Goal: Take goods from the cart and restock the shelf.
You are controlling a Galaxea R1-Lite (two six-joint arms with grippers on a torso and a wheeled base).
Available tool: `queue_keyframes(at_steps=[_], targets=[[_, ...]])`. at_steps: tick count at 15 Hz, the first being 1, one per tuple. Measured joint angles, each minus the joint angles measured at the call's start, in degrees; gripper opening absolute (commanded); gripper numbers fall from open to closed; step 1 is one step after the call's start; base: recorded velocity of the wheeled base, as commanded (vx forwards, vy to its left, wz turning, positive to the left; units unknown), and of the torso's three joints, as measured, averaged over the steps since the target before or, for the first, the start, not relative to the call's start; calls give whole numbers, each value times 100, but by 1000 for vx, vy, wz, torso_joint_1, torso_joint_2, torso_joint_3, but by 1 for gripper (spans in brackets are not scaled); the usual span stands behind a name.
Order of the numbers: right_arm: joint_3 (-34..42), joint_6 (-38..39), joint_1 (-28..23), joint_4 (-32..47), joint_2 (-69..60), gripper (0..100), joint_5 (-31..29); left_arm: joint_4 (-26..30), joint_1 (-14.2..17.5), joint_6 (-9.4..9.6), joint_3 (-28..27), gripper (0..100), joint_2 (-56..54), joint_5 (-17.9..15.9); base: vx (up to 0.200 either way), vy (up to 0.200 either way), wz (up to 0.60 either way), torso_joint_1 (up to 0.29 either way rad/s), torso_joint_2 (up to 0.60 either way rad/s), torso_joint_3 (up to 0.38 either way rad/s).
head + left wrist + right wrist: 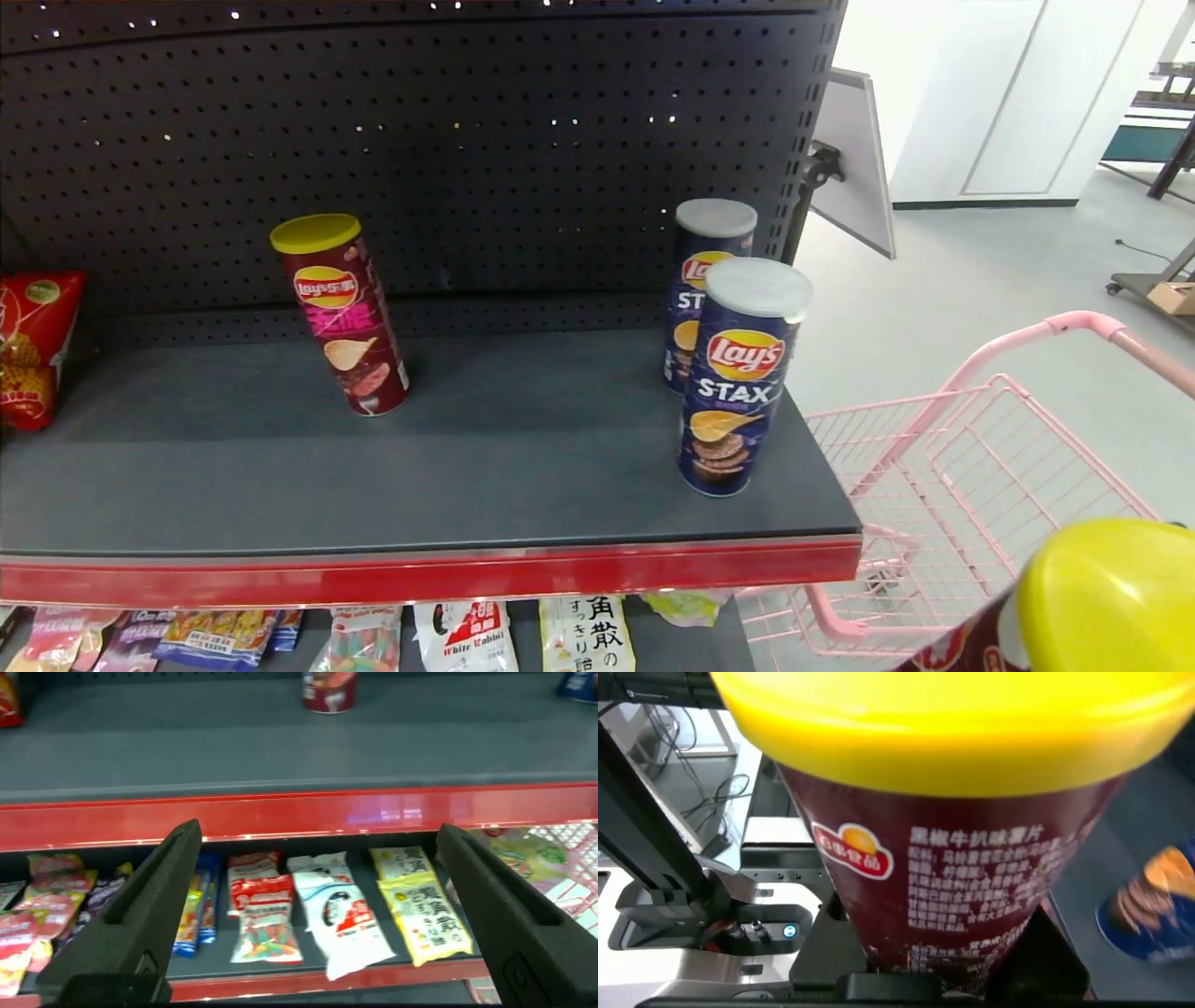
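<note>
The right gripper [941, 969] squeezes a red can [971, 868] with a yellow lid [952, 719]. The left gripper [318, 838] has its jaws wide apart.

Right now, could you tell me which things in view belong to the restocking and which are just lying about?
Job: held maroon chip can; pink cart; top shelf; standing maroon can; front blue can; rear blue can.
Lying about: red snack bag at the shelf's left end; snack packets on the lower shelf; white panel beside the rack.
</note>
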Motion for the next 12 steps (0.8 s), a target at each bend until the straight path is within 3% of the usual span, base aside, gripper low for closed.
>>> queue_keyframes(at_steps=[12], targets=[[30,-1,13,0,2,0,20,0,0,0,0,100,0,0,0,200,0,1,3,2]])
